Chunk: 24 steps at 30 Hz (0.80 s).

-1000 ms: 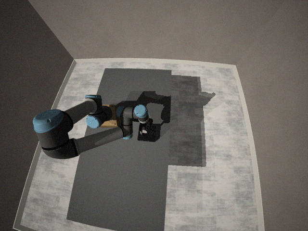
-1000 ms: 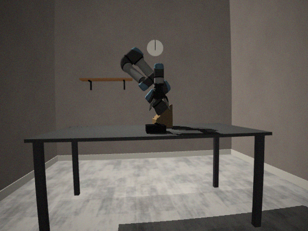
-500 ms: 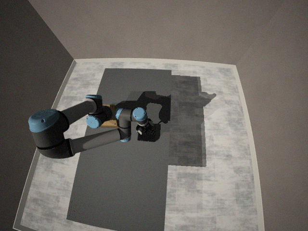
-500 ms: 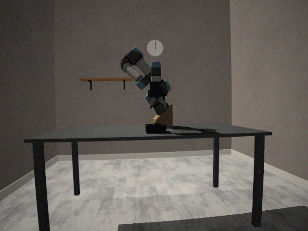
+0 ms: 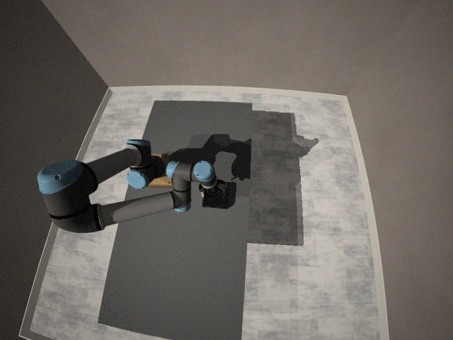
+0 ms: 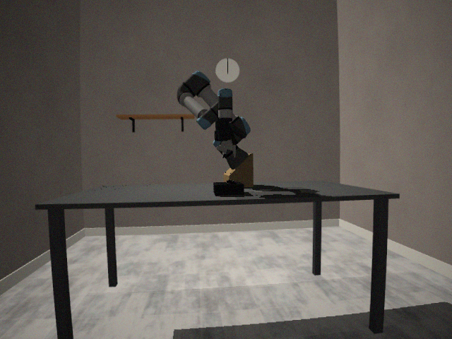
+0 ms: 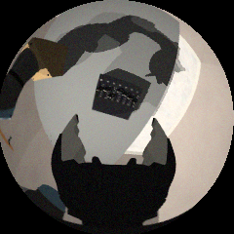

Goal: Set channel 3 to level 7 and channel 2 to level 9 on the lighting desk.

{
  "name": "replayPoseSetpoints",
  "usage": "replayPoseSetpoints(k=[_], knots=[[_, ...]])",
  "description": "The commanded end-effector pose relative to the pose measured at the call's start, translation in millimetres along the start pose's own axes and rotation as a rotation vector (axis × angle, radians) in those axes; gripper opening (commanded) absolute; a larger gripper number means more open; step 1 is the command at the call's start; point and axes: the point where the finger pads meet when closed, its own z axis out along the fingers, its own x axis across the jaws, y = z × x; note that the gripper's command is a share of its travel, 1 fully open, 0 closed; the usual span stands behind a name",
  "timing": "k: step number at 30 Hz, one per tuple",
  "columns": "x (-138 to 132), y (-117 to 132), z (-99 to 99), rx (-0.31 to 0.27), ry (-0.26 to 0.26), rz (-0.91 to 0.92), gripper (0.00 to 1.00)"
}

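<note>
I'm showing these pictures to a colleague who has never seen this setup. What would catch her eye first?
Most striking is the grey, blue-jointed arm folded over the dark table, its open gripper hanging empty above a small black lighting desk near the table's middle. Behind the desk stands the arm's tan wedge-shaped mount. On the back wall, a round white clock hangs above a wooden shelf.

Open tool (image 5: 214, 190) above lighting desk (image 5: 221, 200)
</note>
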Motion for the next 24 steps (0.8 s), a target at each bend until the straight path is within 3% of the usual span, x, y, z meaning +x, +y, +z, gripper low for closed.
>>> replayPoseSetpoints(k=[1,12,24], knots=[[0.2,2.6,-2.0,-0.002,-0.006,0.079,1.0],[-0.1,8.2,-5.6,-0.001,-0.004,0.23,1.0],[-0.2,9.7,-6.5,-0.001,-0.004,0.268,1.0]])
